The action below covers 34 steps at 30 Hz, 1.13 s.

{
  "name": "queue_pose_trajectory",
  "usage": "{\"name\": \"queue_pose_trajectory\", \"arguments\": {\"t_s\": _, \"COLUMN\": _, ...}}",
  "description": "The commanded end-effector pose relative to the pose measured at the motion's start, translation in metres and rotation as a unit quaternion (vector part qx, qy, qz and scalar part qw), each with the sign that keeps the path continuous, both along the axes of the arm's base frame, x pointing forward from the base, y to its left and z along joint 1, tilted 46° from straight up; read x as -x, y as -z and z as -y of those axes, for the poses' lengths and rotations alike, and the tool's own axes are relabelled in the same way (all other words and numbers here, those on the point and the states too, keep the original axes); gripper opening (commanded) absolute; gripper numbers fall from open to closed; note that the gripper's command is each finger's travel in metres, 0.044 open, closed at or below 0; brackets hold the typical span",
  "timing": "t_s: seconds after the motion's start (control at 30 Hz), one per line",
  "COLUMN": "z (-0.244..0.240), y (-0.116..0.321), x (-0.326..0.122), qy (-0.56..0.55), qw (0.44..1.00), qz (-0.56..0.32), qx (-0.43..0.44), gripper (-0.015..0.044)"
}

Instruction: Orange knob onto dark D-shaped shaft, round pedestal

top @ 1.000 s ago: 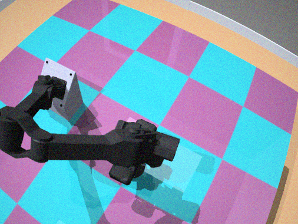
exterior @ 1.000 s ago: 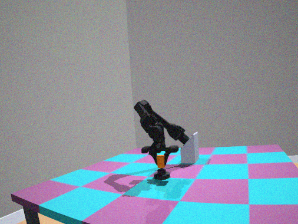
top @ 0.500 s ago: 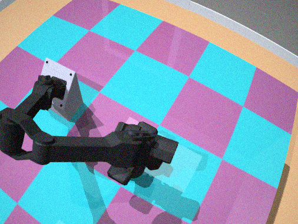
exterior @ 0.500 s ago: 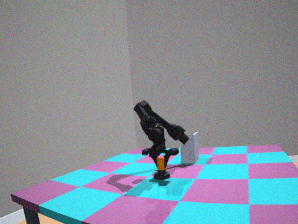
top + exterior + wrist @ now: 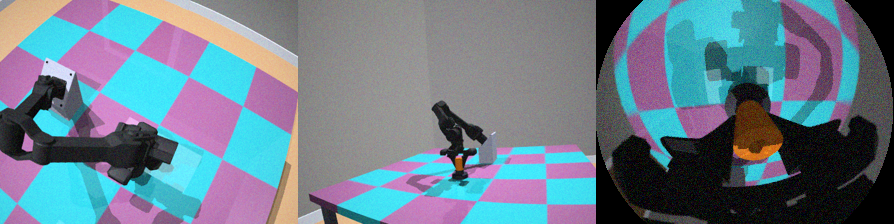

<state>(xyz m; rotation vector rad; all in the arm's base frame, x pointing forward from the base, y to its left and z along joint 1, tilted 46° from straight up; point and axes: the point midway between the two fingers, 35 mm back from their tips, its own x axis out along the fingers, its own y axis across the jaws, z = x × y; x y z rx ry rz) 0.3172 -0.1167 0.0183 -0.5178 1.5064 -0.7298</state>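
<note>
The orange knob (image 5: 459,164) (image 5: 755,127) stands upright on the dark round pedestal (image 5: 460,175) (image 5: 748,92). In the exterior view its lower end is at the pedestal's top and no shaft shows between them. The shaft and its flat side are hidden. My gripper (image 5: 459,167) (image 5: 750,116) points down and is shut on the knob, one finger on each side, with the tips just above the pedestal. In the top view the arm hides the knob and the pedestal.
A pale grey wedge-shaped block (image 5: 58,70) (image 5: 487,152) with dark dots on its sloping face stands behind the arm, close to the arm's rear joint. The table (image 5: 203,115) (image 5: 516,190) has a cyan and magenta checkered top, with the arm's shadows across it.
</note>
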Motion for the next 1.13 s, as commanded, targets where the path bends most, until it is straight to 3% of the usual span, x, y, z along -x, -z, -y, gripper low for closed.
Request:
{"name": "queue_pose_trajectory", "arguments": {"t_s": 0.0, "z": 0.000, "y": 0.000, "x": 0.000, "qy": 0.000, "qw": 1.000, "qz": 0.001, "qx": 0.000, "gripper": 0.0184}}
{"name": "queue_pose_trajectory", "arguments": {"t_s": 0.33, "z": 0.000, "y": 0.000, "x": 0.000, "qy": 0.000, "qw": 1.000, "qz": 0.001, "qx": 0.000, "gripper": 0.0440}}
{"name": "queue_pose_trajectory", "arguments": {"t_s": 0.53, "z": -0.003, "y": -0.002, "x": -0.001, "qy": 0.000, "qw": 1.000, "qz": 0.001, "qx": 0.000, "gripper": 0.0440}}
{"name": "queue_pose_trajectory", "arguments": {"t_s": 0.73, "z": -0.067, "y": -0.065, "x": -0.008, "qy": -0.001, "qw": 1.000, "qz": 0.000, "qx": -0.002, "gripper": 0.0440}}
{"name": "queue_pose_trajectory", "arguments": {"t_s": 1.1, "z": -0.071, "y": -0.065, "x": -0.012, "qy": 0.000, "qw": 1.000, "qz": 0.000, "qx": -0.002, "gripper": 0.0440}}
